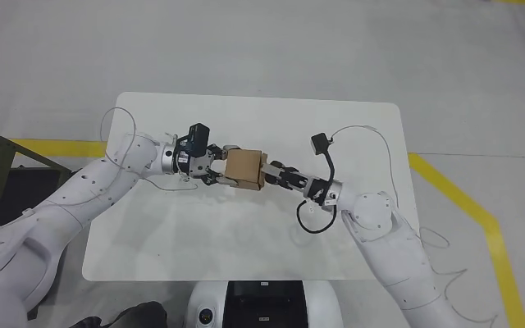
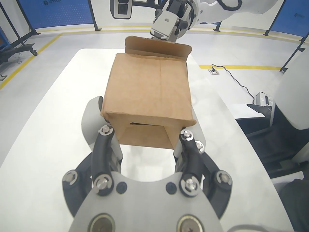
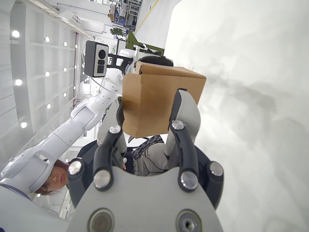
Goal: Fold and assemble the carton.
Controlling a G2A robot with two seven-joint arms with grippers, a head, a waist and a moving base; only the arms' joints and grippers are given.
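Now | carton (image 1: 244, 168) held over mid-surface (image 1: 246, 238), one flap raised | left end effector (image 1: 220, 170) clamped on one end, arm extended toward centre | right end effector (image 1: 265, 174) part open at opposite end, forearm angled inward

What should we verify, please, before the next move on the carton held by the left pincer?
1. Left pincer grips the carton, a finger on each side: ok.
2. Right pincer grips the opposite end: not ok, it is part open.
3. Carton body opened into a box shape: ok.
4. End at the left pincer closed: not ok, it is open.
5. Flap at the right pincer's end folded in: not ok, it sticks out.
6. Carton lifted off the table: ok.
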